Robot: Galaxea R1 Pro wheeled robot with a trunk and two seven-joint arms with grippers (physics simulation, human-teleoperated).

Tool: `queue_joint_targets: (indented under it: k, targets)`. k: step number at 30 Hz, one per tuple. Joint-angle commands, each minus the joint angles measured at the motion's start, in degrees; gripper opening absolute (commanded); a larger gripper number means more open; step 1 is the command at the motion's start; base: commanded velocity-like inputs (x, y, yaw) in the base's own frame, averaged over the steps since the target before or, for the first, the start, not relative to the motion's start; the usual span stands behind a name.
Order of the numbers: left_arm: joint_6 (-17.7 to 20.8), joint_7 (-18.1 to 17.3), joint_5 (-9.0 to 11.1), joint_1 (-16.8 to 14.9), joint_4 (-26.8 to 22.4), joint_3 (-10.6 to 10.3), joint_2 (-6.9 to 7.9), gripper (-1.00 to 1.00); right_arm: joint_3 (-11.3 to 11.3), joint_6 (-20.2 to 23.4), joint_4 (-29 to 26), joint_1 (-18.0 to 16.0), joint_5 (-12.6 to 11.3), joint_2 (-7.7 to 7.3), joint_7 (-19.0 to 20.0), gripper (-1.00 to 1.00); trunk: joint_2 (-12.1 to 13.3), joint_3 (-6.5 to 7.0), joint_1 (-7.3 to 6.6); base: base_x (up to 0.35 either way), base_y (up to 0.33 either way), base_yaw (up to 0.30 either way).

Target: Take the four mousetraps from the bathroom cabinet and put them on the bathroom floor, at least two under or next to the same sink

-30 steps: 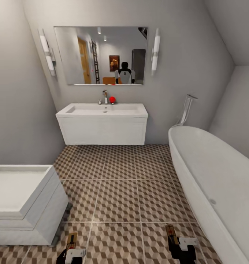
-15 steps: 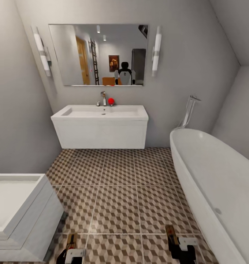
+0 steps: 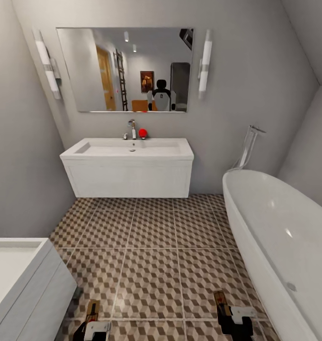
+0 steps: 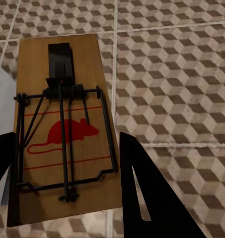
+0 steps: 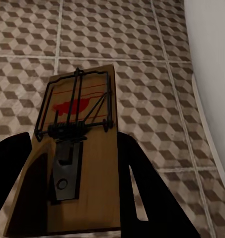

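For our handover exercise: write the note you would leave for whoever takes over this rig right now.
Left gripper: fingers shut on a mousetrap.
Right gripper: fingers shut on a second mousetrap.
Both traps are carried above the bathroom floor, short of the white sink on the far wall. Bathtub on the right.
Done: two traps fetched. Left: set both on the tiles under or beside that sink, then fetch the other two from the cabinet.
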Motion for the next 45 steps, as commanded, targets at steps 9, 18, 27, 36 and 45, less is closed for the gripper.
queue_joint_targets:
  k: [9,18,27,36,45]
  targets:
    - [-0.3,0.5,0.0,-0.1,0.2,-0.5,-0.06,-1.00,0.3,-0.2,0.0,0.0,-0.1,-0.06,-0.3,-1.00,0.0,-0.05,0.02,0.254,0.000,0.000]
    - [-0.3,0.5,0.0,-0.1,0.2,-0.5,-0.06,-1.00,0.3,-0.1,0.0,0.0,-0.1,-0.05,-0.3,-1.00,0.0,-0.05,0.02,0.254,0.000,0.000]
    - [-0.2,0.5,0.0,-0.1,0.2,-0.5,-0.06,-1.00,0.3,-0.1,0.1,0.0,-0.1,-0.06,-0.3,-1.00,0.0,-0.05,0.02,0.254,0.000,0.000]
    - [-0.2,0.5,0.0,-0.1,0.2,-0.5,-0.06,-1.00,0.3,-0.1,0.1,0.0,-0.1,-0.05,-0.3,-1.00,0.0,-0.05,0.02,0.254,0.000,0.000]
    - [-0.3,0.5,0.0,-0.1,0.2,-0.5,-0.06,-1.00,0.3,-0.1,0.1,0.0,-0.1,-0.05,-0.3,-1.00,0.0,-0.05,0.02,0.254,0.000,0.000]
